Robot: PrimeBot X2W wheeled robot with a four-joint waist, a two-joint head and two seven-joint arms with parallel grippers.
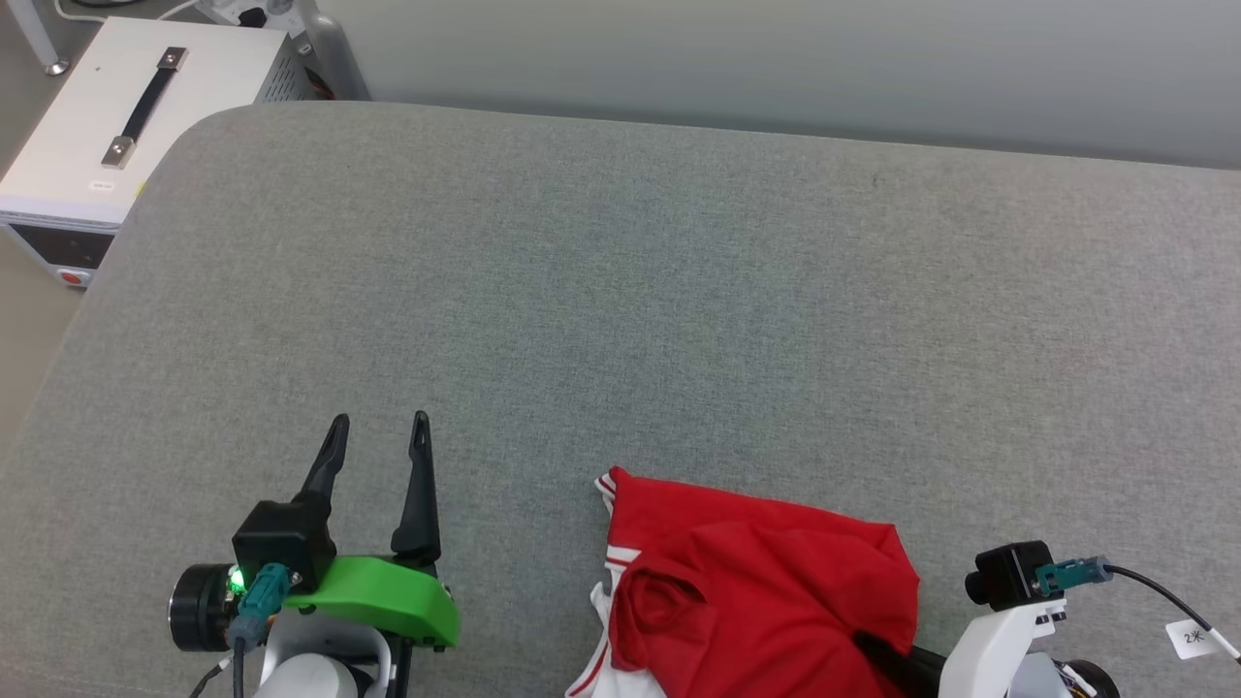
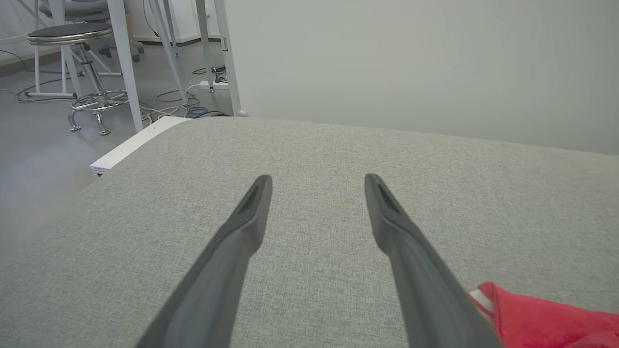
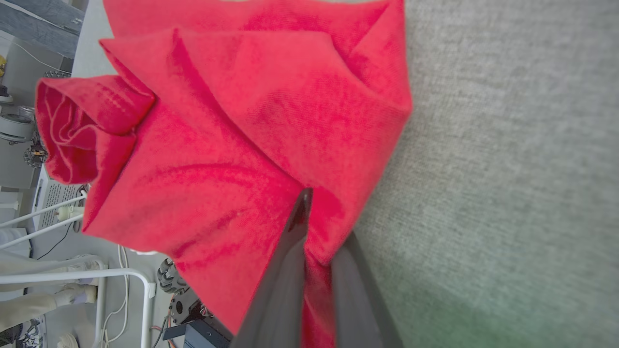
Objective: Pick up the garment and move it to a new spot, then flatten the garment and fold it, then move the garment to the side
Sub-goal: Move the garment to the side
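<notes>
**Desk:** Right side status?

**Me:** I read the right gripper (image 3: 319,232) as pinched narrow on the garment (image 1: 766,582). A fold of red cloth is squeezed between its two dark fingers.

**Desk:** Where does the garment lie?

**Me:** It lies crumpled on the grey table (image 1: 620,291), at the near edge, right of centre. White trim with red stripes shows along its left margin.

**Desk:** Left side?

**Me:** The left gripper (image 1: 379,419) is spread wide with nothing between the fingers. It points across bare table, apart from the garment. It does not touch the surface.

**Desk:** Anything else?

**Me:** A white box (image 1: 126,107) with a black handle sits beyond the table's far left corner.
</notes>
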